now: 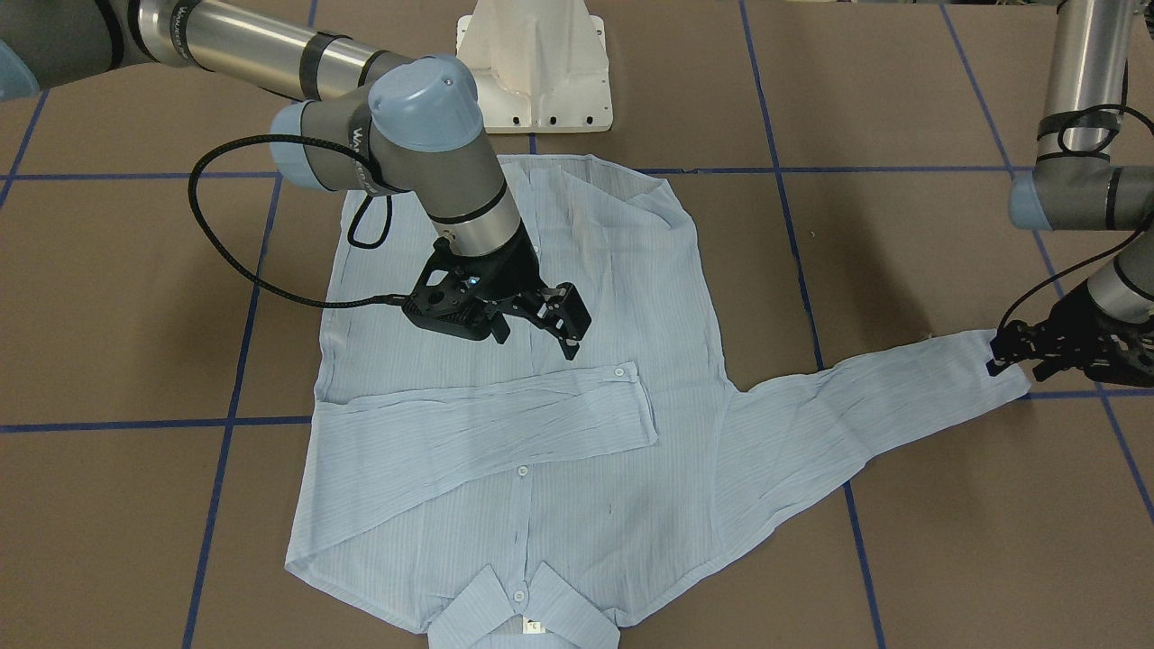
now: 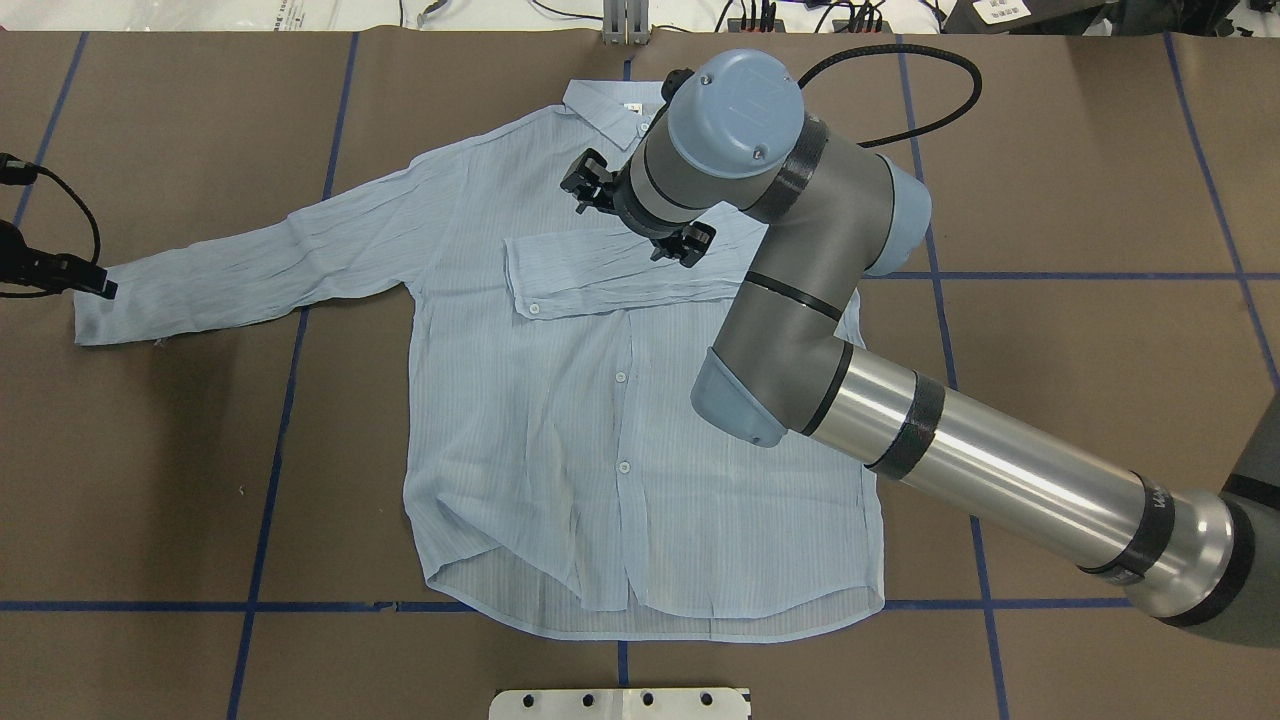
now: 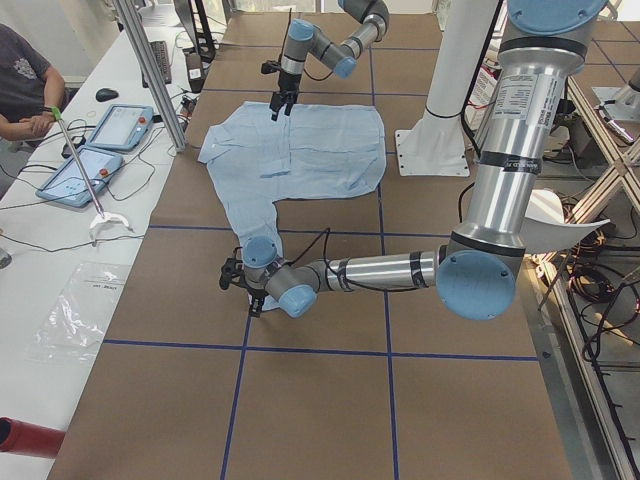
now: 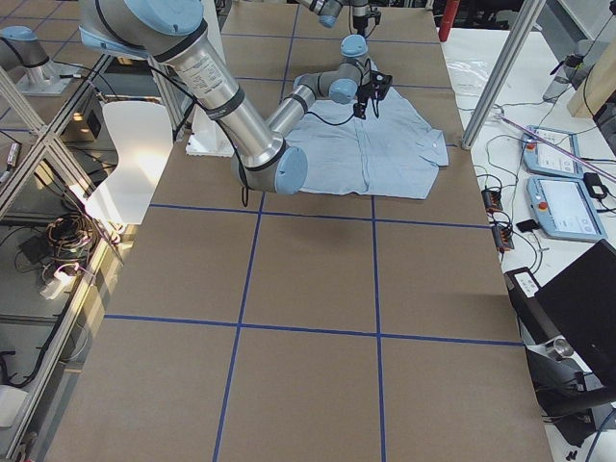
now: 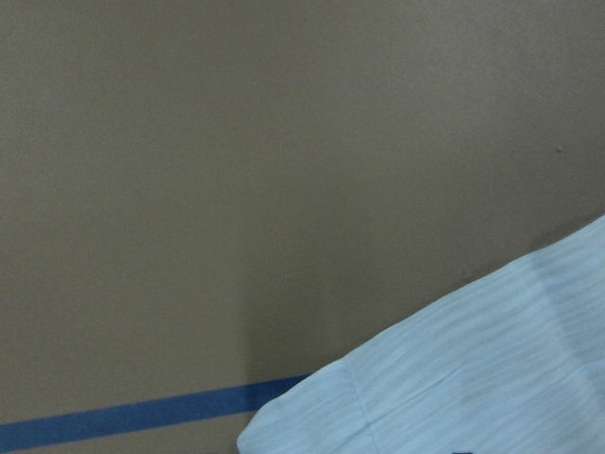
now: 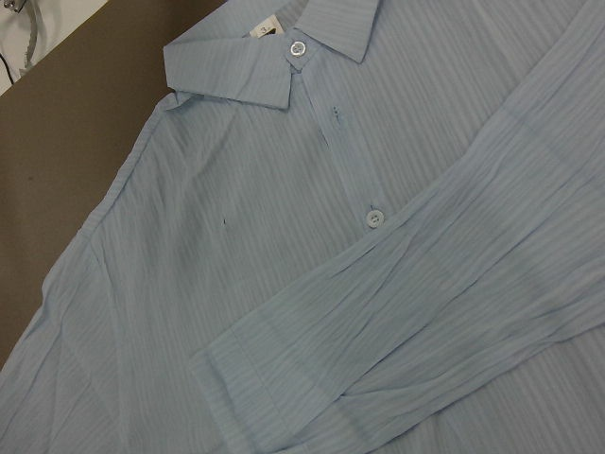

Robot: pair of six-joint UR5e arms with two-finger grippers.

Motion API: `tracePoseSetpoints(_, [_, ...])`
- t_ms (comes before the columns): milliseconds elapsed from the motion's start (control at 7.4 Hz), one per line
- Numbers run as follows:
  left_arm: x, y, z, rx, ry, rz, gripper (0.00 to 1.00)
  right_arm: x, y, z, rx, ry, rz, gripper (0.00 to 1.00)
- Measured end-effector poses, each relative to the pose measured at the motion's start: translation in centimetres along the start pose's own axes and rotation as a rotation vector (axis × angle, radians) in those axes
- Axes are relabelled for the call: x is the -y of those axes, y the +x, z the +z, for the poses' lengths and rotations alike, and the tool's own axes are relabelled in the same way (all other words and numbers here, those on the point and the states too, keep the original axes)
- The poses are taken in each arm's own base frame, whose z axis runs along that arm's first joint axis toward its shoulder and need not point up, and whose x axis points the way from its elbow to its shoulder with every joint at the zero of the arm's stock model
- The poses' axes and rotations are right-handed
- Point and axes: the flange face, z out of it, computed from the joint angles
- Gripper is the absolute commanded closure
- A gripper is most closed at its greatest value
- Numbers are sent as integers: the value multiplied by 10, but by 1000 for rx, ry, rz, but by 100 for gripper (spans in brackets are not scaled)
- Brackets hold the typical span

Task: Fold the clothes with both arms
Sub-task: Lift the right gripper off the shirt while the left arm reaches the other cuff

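We see a table [image 2: 1100, 150] covered in brown paper and crossed by blue tape lines. On it a light-blue shirt [image 2: 560, 420] lies flat, front up and buttoned. Its hem is toward the robot and its collar is at the far side.

The right arm [image 2: 1000, 470] reaches in over the shirt's body. The left arm [image 1: 1082, 72] comes down at the table's end on the robot's left. A white base [image 1: 534, 63] stands just beyond the hem.

One sleeve [image 1: 505, 406] is folded across the chest, lying on the shirt's front below the collar. The other sleeve [image 1: 856, 406] stretches out flat on the table toward the robot's left, well away from the body of the shirt.

The right gripper [image 1: 535, 342] hangs above the chest, near the folded sleeve's cuff. Its fingers are spread apart and hold nothing. The left gripper [image 1: 999, 356] sits at the end of the outstretched sleeve, against the cuff [image 1: 978, 361]. Its fingers are still apart and closing, not yet shut on the cloth. In its wrist view the cuff lies flat on the paper beside a blue line.

The collar [image 1: 532, 604] is spread open and flat. A small white tag [image 1: 534, 625] shows inside it. A white button [image 1: 522, 470] sits on the front strip, and another button [image 1: 619, 370] is on the folded cuff.
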Motion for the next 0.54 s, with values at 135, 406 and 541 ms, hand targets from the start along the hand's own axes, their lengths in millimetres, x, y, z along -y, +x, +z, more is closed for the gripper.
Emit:
tracePoseSetpoints(135, [0, -2, 2, 3, -4, -3, 39, 0, 0, -1, 1, 0, 0, 0])
tracePoseSetpoints(406, [1, -5, 7, 8, -12, -8, 97, 0, 1, -1, 0, 0, 0, 0])
tracePoseSetpoints(541, [3, -4, 7, 7, -12, -9, 100, 0, 1, -1, -3, 1, 1, 0])
